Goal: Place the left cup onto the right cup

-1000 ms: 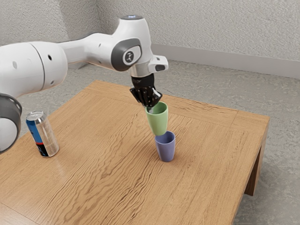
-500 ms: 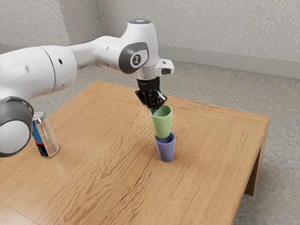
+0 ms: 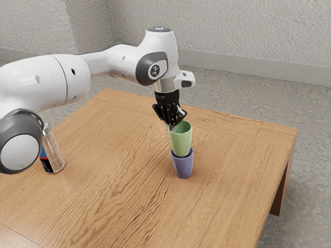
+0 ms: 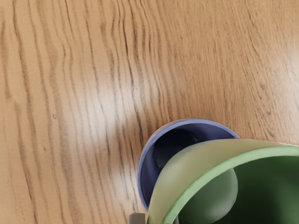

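Wooden table (image 3: 103,196) on a grey floor (image 3: 295,98). Black claw (image 3: 174,120) is clamped on the rim of the green cup (image 3: 180,139), which hangs just below it, base sunk into the blue cup (image 3: 182,164) directly underneath.

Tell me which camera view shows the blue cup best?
The exterior view: it shows the blue cup whole from the side, upright on the table, with the base of the green cup at its mouth. The wrist view looks down on its rim and inside, and the green cup covers part of it.
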